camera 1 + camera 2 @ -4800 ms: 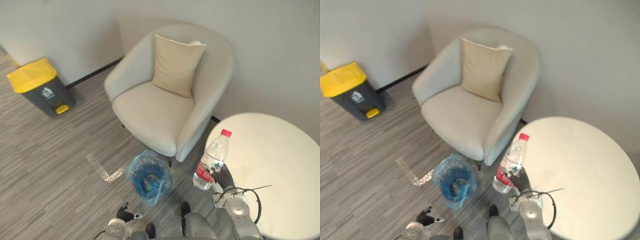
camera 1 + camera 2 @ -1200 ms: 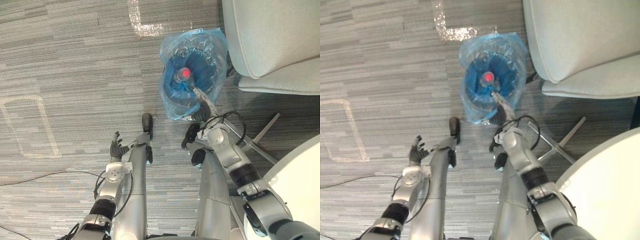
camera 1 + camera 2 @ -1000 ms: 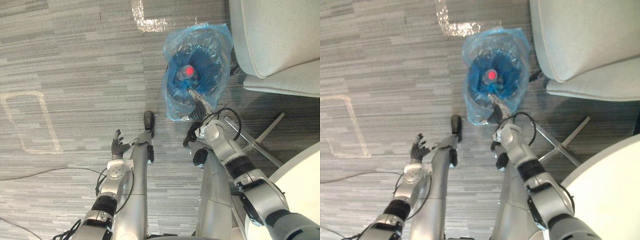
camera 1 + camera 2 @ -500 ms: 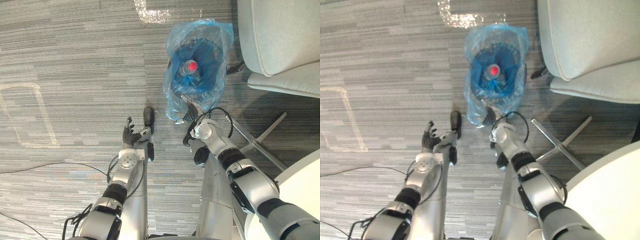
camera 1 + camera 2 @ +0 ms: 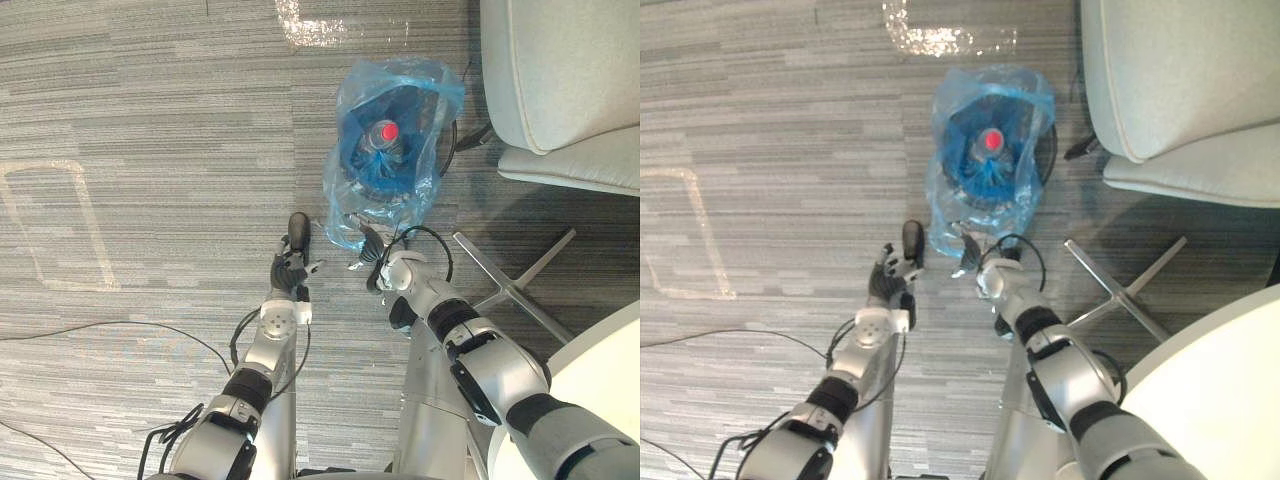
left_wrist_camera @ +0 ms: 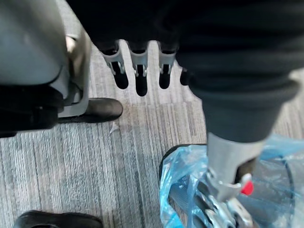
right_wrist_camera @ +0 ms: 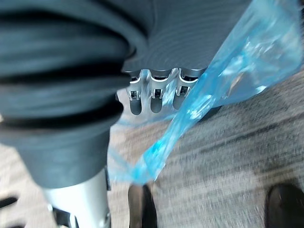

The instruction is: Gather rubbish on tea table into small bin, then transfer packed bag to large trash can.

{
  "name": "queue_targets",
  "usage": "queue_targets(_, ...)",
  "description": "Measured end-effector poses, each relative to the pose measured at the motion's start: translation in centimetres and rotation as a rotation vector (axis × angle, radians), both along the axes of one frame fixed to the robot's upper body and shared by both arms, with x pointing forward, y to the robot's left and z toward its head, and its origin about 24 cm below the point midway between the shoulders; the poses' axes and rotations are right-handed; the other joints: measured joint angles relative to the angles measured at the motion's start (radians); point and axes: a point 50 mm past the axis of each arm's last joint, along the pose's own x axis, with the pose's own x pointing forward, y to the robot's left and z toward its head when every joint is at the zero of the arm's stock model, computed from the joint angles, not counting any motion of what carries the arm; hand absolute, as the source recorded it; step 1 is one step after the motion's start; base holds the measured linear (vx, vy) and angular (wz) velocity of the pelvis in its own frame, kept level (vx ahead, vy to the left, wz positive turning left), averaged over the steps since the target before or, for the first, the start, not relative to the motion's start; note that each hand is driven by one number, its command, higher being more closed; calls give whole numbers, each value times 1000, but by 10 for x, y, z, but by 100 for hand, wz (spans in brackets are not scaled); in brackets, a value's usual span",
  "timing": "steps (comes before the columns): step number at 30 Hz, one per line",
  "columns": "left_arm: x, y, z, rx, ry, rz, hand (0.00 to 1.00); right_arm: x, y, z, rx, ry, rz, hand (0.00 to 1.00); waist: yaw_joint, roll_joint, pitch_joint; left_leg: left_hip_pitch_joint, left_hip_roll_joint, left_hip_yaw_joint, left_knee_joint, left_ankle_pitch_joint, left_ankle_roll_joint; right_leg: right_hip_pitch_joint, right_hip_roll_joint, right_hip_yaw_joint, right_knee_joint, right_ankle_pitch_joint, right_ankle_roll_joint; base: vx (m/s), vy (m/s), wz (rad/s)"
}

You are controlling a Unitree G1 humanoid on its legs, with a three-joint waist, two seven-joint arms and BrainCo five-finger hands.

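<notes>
From the eye view, the bottle [image 5: 386,134] is sitting in the blue bag [image 5: 430,85], with the right hand [image 5: 370,255] touching the bag's near edge. From the left wrist, the left hand [image 6: 137,71] is hanging relaxed and empty. From the right wrist, film is crossing the right hand and I cannot tell its grip. This is probably bag-gathering, and next it needs a firm rim pinch.

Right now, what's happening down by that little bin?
The bottle with the red cap stands inside the small bin, which is lined with a blue bag and sits on the floor beside the armchair. The right hand is at the bag's near edge, with blue film draped against it; whether it grips the film, I cannot tell. The left hand hovers above the floor just short of the bin, fingers straight, holding nothing. The bag is not yet lifted out.
</notes>
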Motion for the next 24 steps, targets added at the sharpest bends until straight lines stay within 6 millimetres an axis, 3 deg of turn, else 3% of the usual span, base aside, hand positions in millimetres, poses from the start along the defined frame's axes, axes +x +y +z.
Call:
queue_targets(9,0,7,2,27,7,19,0,6,-21,17,37,-133,-183,0,2,1,1,-4,2,5,-6,6,2,-6,2,3,-6,2,-2,-42,-4,-2)
queue_targets(12,13,-9,24,123,-90,-23,0,4,-7,41,84,-301,-162,0,-8,-2,5,-20,29,15,35,-2,10,-4,28,4,-13,14,-5,-27,-7,-25)
queue_targets(13,24,-22,40,131,-120,-33,0,4,-3,49,117,-337,-165,0,-16,-3,6,-20,29,13,34,-2,10,-4,27,4,-8,14,-4,-35,3,-3)
queue_targets(15,31,-37,60,130,-185,-58,0,4,1,54,146,-344,-180,0,-29,-4,7,-20,30,13,35,-4,11,-4,27,4,-11,13,-3,-53,0,-2)
queue_targets(17,32,-42,65,117,-207,-61,0,3,3,54,153,-338,-190,0,-40,-4,7,-20,37,18,36,-9,14,-4,32,5,-17,10,4,-57,-8,-15)
queue_targets(24,21,-32,39,119,-119,-29,0,-3,-12,48,129,-337,-255,0,-38,-4,12,-20,52,22,27,-6,8,-4,47,1,-36,24,-12,-13,-6,-5)
